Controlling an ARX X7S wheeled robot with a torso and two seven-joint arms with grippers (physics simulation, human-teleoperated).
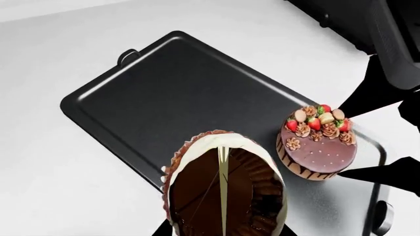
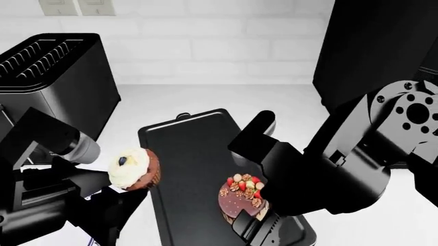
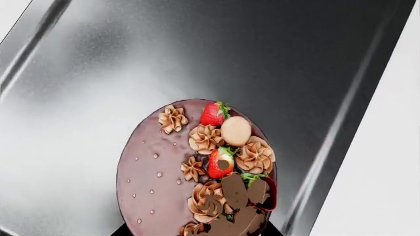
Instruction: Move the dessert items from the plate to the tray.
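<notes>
We see the tray lying on the counter between our two arms, running lengthwise away from us. The toaster stands beside it on our left, further back than our left gripper. A large appliance stands behind our right gripper, to the tray's right. The cupcake sits between our left jaws, over the counter beside the tray's left edge. The drip cake lies between our right jaws, over the tray's near end, toward its right rim. The far half of the tray lies ahead of both jaws.
</notes>
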